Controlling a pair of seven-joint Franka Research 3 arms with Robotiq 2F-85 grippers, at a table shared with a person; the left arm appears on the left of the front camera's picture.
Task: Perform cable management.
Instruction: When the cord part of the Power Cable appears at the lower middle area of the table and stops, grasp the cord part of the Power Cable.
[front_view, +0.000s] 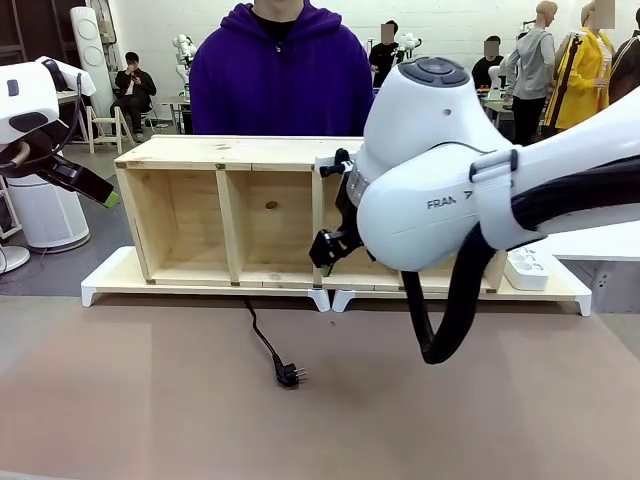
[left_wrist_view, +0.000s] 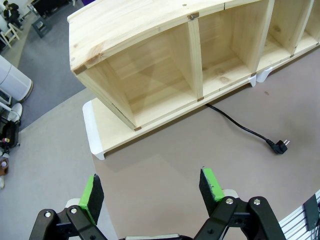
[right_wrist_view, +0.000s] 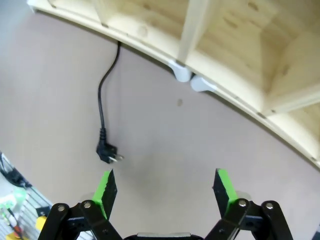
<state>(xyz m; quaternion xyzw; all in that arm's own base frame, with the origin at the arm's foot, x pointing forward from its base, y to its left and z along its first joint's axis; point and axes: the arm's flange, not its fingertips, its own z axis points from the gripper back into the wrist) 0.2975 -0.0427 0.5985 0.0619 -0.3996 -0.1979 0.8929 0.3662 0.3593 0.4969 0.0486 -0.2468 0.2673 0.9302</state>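
The cable (front_view: 262, 338) is a thin black cord that comes out from under the wooden shelf (front_view: 230, 152) and curls forward on the brown table to its round black plug (front_view: 289, 376). In the left wrist view the plug (left_wrist_view: 278, 146) lies far to the right of my left gripper (left_wrist_view: 151, 187), which hangs open and empty above bare table. In the front view the left gripper (front_view: 100, 192) is high at the left edge. My right gripper (right_wrist_view: 164, 186) is open and empty above the table, with the plug (right_wrist_view: 109, 153) just beyond its left finger and the cable (right_wrist_view: 101, 95) running on to the shelf.
The shelf has open compartments and stands on white base boards (front_view: 110, 275) at the table's far half. A white power strip (front_view: 525, 268) lies at its right end. A person in a purple hoodie (front_view: 280, 70) stands behind it. My right arm's thick black hose (front_view: 440, 320) hangs over the table.
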